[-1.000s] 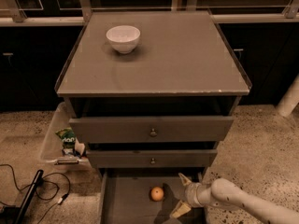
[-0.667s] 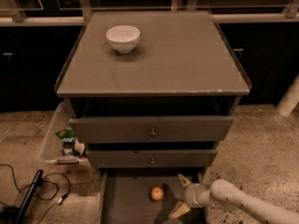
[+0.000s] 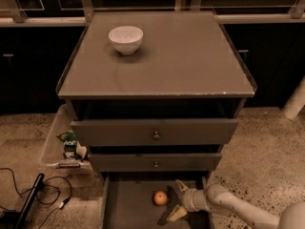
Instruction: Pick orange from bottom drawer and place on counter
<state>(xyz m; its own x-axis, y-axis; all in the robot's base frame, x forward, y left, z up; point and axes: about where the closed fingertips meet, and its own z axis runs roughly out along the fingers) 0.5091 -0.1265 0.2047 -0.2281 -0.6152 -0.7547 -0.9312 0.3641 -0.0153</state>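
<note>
**Orange** at rest on the plain floor of the pulled-out bottom drawer, toward the back and right of middle, not yet lifted. No step of the task completed, judging from the lie of things. Drawer open and fruit exposed, but no grasp, no lift, no carry, no placing. All of that left to do, including the rise past the middle drawer and upper drawer to the counter.

Just right of the orange, the gripper, low inside the drawer, released and empty. Its 2 fingers spread wide, 1 toward the drawer's back and 1 toward its front, mouth turned left at the fruit. Fruit just outside that mouth, near the fingertips and seemingly apart from both, though contact hard to rule out from this angle. By the look of it, the approach step, with a short push leftward needed before any closing.

Behind the gripper, the pale arm reaching in from the lower right, stretched low and nearly level, wrist near the drawer's right side.

Above, the 2 wider drawers, each with 1 small knob. On the counter, a white bowl at the back left, well apart from the front edge. Left of the cabinet, a clear bin holding a green packet. Black cables trailing over the speckled floor.
</note>
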